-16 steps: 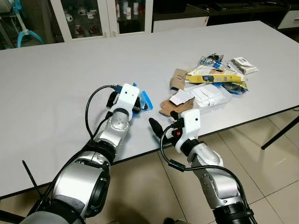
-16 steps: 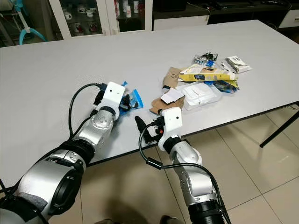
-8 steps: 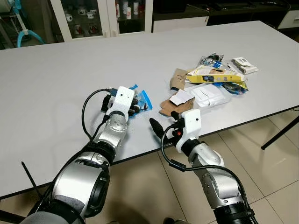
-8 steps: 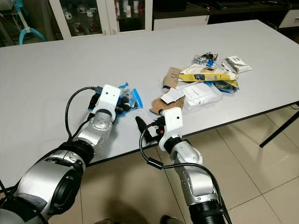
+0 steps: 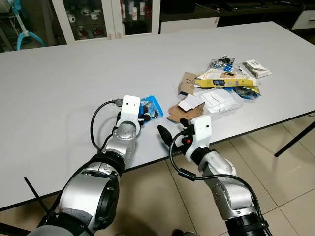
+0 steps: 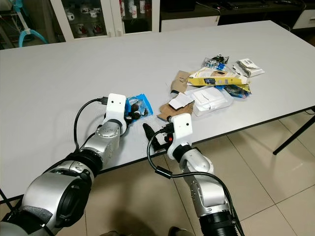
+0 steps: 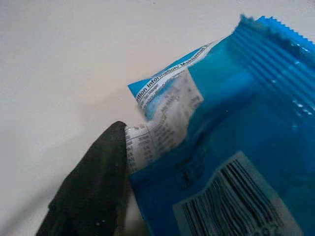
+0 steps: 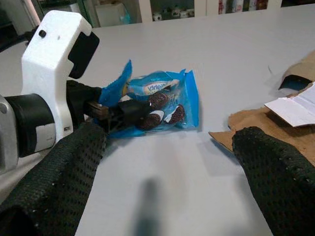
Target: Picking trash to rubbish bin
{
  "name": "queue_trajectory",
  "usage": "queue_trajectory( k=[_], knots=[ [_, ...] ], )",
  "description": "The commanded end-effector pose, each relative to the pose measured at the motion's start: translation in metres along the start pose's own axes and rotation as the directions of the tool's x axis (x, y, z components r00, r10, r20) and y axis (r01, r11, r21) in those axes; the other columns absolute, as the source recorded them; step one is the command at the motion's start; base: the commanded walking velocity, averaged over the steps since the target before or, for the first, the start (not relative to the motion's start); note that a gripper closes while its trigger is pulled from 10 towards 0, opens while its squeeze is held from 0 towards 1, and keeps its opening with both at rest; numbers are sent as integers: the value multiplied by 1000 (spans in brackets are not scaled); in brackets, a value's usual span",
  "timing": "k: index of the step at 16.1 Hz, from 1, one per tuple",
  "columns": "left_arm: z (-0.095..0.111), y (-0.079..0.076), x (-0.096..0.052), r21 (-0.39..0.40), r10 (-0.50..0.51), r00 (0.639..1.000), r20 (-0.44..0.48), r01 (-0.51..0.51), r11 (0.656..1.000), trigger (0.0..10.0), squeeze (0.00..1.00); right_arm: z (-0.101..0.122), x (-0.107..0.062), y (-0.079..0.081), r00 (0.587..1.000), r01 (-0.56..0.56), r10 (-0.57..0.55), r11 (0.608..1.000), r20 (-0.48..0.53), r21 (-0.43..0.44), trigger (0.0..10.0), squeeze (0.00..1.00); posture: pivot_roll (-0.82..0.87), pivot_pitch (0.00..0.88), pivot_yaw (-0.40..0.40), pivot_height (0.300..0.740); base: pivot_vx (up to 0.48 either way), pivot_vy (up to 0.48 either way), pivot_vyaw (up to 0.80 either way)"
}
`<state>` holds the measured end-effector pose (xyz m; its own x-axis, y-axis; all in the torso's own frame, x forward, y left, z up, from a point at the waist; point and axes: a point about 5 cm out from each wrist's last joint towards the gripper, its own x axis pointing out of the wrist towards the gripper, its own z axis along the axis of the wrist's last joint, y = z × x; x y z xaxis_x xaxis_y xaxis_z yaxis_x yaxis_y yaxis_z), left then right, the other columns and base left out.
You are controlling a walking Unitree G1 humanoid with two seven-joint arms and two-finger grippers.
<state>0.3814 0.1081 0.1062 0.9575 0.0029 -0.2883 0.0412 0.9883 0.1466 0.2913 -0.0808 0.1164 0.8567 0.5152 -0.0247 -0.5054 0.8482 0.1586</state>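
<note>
a large white table (image 5: 74,73) takes most of the head views, with tiled floor at the lower right of the frame; a little left of the middle of the frame, near the table's front edge, lies a blue cookie wrapper (image 5: 150,107) with dark sandwich cookies printed on it; the left gripper (image 8: 129,111) is at this wrapper, and in the right wrist view its black fingers are apart at the wrapper's left edge, so it is not pinching the wrapper, which lies flat on the table; in the left wrist view one black fingertip (image 7: 96,182) touches the printed edge of the blue foil, close to a barcode; the left arm reaches up from the lower left of the frame, with a black cable looping beside it.

the right gripper (image 5: 172,133) is at the middle of the frame, just at the table's front edge, between the wrapper and the pile; its two black fingers are spread wide apart and hold nothing; in the right wrist view the wrapper shows between them, farther on.

right of the middle, toward the upper right of the frame, is a pile of trash: torn brown cardboard (image 5: 184,109) nearest the right gripper, a clear plastic tray (image 5: 221,101) beside it, a yellow box (image 5: 227,80) above the tray, and a small white packet (image 5: 257,68) at the far right; at the top of the frame stands a glass cabinet (image 5: 106,19).
</note>
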Motion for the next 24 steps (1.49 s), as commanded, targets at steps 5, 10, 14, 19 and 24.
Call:
queue_trajectory(
  k=[5,10,14,19,24],
  knots=[
    [-2,-2,0,-13,-15,1000,-17,15,1000,0,0,8,0,-2,1000,1,-1,1000,25,-6,10000,0,-62,69,-22,740,0,0,0],
    [1,1,0,-24,-12,1000,1,12,1000,0,0,7,1,-3,1000,-2,3,1000,23,-7,10000,0,-60,65,-25,740,0,0,0],
    [7,3,0,-55,-14,999,51,17,998,0,0,9,2,-3,1000,-5,5,1000,25,-9,10000,0,-52,62,-30,740,0,0,0],
    [22,13,1,-84,25,990,139,-13,996,0,0,10,4,-3,1000,-9,9,1000,29,-10,10000,0,-43,54,-35,740,0,0,0],
    [30,20,1,-98,44,984,171,-27,995,0,0,11,5,-4,999,-11,11,1000,32,-12,10000,0,-41,50,-33,740,0,0,0]
  ],
)
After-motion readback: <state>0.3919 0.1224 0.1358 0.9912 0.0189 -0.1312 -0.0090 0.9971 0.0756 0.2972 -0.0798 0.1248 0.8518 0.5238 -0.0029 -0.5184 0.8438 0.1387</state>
